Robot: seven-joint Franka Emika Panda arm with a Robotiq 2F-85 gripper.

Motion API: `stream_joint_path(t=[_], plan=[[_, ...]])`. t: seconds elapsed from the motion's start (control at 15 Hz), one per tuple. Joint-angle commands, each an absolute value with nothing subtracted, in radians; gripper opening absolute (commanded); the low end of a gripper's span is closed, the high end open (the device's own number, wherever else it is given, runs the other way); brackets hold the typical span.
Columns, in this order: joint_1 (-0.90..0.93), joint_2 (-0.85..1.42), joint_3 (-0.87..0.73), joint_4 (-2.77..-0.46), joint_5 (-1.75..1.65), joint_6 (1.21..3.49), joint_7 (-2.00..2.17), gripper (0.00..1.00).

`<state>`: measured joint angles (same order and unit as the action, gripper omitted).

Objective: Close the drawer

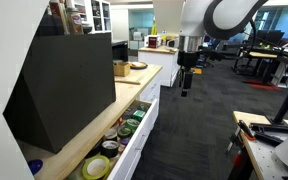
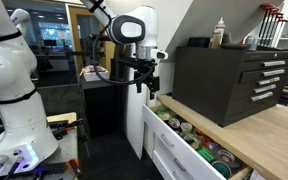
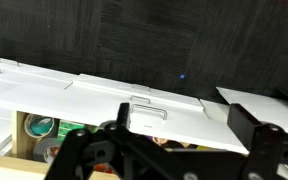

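Observation:
A white drawer [image 1: 134,135] stands pulled open from the cabinet under the wooden counter, full of tape rolls and small items. It also shows in an exterior view [image 2: 179,150] and in the wrist view [image 3: 104,110], where its metal handle [image 3: 149,108] is visible. My gripper [image 1: 185,82] hangs in the air in front of the cabinet, above and beyond the drawer front, touching nothing. It also shows in an exterior view [image 2: 141,80]. Its fingers [image 3: 179,120] are spread apart and empty.
A large black angled box [image 1: 59,85] sits on the wooden counter [image 1: 74,140]. A black tool chest [image 2: 229,75] stands on the counter with bottles on top. A white robot arm [image 2: 9,90] stands nearby. Dark carpet [image 1: 194,140] lies in front of the cabinet.

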<state>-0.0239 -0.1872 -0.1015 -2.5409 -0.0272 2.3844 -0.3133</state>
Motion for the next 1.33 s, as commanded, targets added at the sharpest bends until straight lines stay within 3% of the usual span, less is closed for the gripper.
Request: stream_joint_path(t=[0.0,0.73,1.27], plan=[[-0.034,-0.183,-0.094,-2.553,-0.045,2.417,-0.287,1.00],[-0.039,0.131,-0.082,-2.573,-0.055,2.903,-0.186,1.00],[-0.083,0.408,-0.012,-2.407,-0.029,3.045,-0.208,1.00]])
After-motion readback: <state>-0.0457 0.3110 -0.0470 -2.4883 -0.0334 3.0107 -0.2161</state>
